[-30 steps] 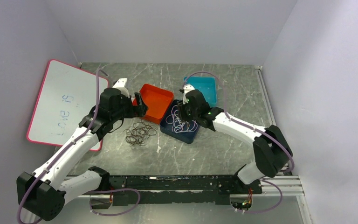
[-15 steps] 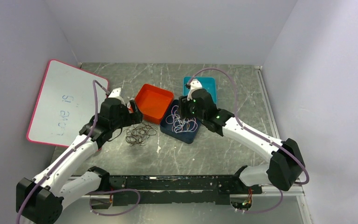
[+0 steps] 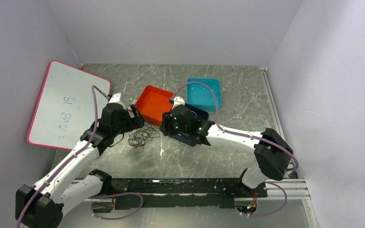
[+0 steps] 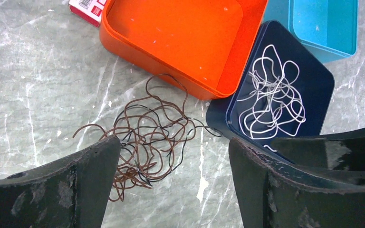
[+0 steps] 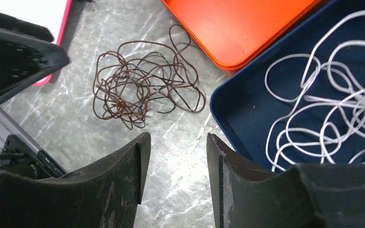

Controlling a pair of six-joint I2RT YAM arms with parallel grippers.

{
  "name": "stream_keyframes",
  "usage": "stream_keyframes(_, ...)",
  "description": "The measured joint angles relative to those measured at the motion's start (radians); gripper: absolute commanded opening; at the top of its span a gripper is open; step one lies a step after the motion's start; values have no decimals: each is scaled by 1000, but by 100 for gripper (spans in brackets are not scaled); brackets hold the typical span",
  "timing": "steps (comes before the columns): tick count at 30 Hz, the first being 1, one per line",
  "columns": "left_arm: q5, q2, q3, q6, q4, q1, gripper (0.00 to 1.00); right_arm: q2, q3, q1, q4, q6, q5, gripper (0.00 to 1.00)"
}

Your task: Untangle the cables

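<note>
While its jaws stand spread wide with nothing between them, the left claw (image 4: 171, 159) looks slantwise down on the tangle of dark cables (image 4: 145, 137) (brown strands mostly, a few black among them). The tangle lies loose on the grey marbled worktop (image 4: 33, 95) just ahead of the fingertips, some of its loops running in under the left finger. The right claw (image 5: 177, 145) is parted more narrowly, also empty, and hovers over bare worktop between that tangle and the near corner of the navy tray (image 5: 247, 118). Inside the navy tray the white cable (image 5: 323, 95) lies in loose overlapping loops, apart from the dark ones. One thin dark strand trails from the tangle toward the navy tray's wall. An orange tray (image 4: 180, 38) sits right against the navy tray's far left side, with a brown loop reaching close to its wall. A teal tray (image 4: 321, 23) stands just behind the navy one. Off at the left edge of the worktop lies a pink-rimmed whiteboard (image 3: 64, 107) with faint blue writing on it
</note>
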State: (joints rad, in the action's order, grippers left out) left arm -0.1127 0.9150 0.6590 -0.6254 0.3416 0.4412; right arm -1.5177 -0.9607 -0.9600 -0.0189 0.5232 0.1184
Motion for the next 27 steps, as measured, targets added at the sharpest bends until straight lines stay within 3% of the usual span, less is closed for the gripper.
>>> stream_keyframes(11,-19,-31,0,0,1,0,89,-90,83,-61,136,217,117,51)
stream_keyframes(27,-23,-37,0,0,2,0,89,-248,67,-95,238,281,233,50)
